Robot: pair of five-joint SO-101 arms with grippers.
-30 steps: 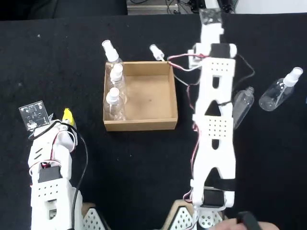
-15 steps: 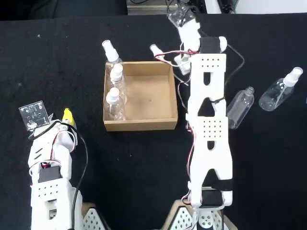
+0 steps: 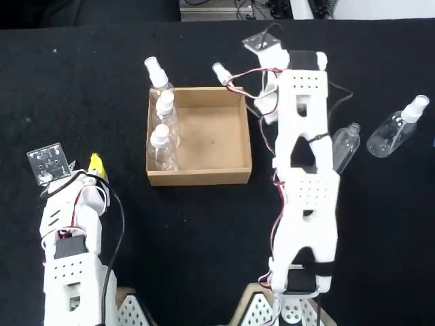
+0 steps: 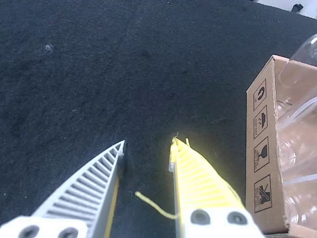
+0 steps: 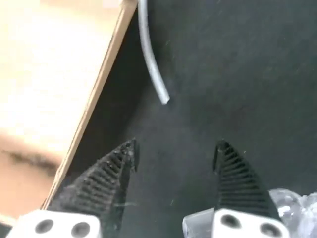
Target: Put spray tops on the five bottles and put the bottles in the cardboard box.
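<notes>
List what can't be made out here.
High view: uncapped bottle, partly hidden behind the right arm.
Right wrist view: spray top tube, its head cut off by the frame edge.
Right wrist view: clear thing beside the right gripper, blurred, cut off, unidentifiable.
Left wrist view: bottles in the cardboard box, cut off by the edge; count unclear.

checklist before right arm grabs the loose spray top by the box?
1. Right gripper open, empty: ok.
2. Spray top lying free by cardboard box's far corner: ok.
3. Its tube inside the gripper: not ok, lies ahead of it.
4. Uncapped bottle lying free beside right arm: ok.
5. Room in box: ok, three bottles along one wall.
6. Left gripper open, clear of box: ok.
</notes>
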